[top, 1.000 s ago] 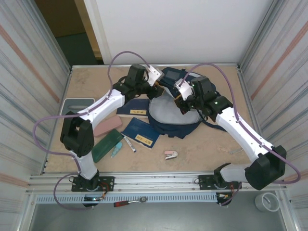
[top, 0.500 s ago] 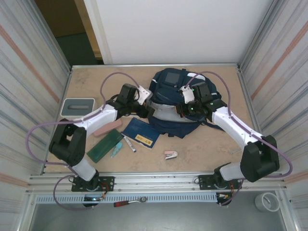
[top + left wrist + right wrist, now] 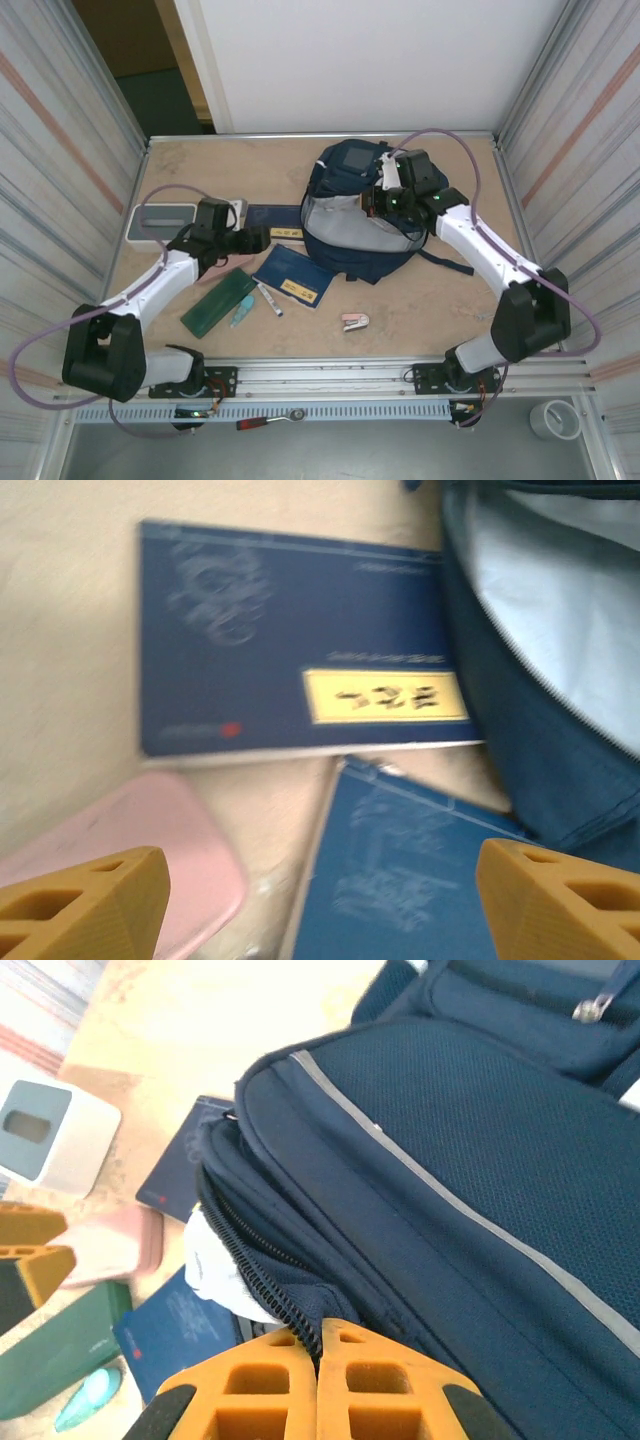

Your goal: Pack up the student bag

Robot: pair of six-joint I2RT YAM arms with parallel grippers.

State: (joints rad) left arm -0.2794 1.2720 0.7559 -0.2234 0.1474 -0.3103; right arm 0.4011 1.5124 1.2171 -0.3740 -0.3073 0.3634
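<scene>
The student bag (image 3: 355, 225), navy with grey lining, stands at the back middle of the table with its main opening gaping toward the front. My right gripper (image 3: 374, 204) is shut on the bag's zipper edge (image 3: 318, 1345) and holds the opening up. My left gripper (image 3: 257, 238) hovers open left of the bag, nothing between its orange fingers (image 3: 85, 900). Below it lie a dark blue notebook (image 3: 290, 650) with a yellow label, a brighter blue notebook (image 3: 400, 880) and a pink case (image 3: 130, 850).
A green case (image 3: 220, 300), a teal marker (image 3: 243, 313) and a pen (image 3: 270, 298) lie in front of the left arm. A small pink stapler (image 3: 354, 322) sits near the front. The grey-white box (image 3: 160, 222) stands at the left. Metal walls close both sides.
My left gripper has let go and opened, drawing back left from the bag to above the notebooks. The right gripper has pulled the bag's edge toward the back, keeping its grip.
</scene>
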